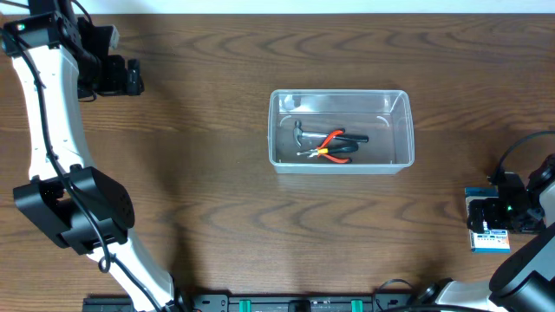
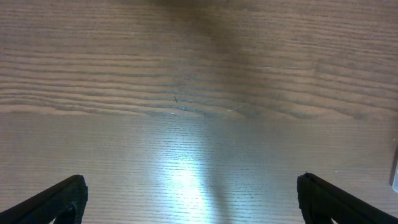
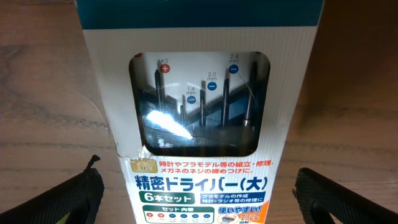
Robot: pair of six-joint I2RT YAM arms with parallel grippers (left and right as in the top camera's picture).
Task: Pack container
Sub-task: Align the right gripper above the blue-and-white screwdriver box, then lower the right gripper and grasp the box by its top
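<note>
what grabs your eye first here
A clear container sits mid-table, with a hammer and red-handled pliers lying in it. At the table's right edge, a blue-and-white screwdriver pack fills the right wrist view, between the open right fingers.

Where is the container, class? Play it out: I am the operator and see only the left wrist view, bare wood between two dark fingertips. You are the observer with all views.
Observer: The clear container sits mid-table, far from both arms.
Operator: Is anything packed yet?
Observer: Yes, a hammer and red-handled pliers lie inside.
Operator: What is the other arm doing?
Observer: The right hand is open, its fingertips on either side of a boxed screwdriver set near the table's right edge.
</note>
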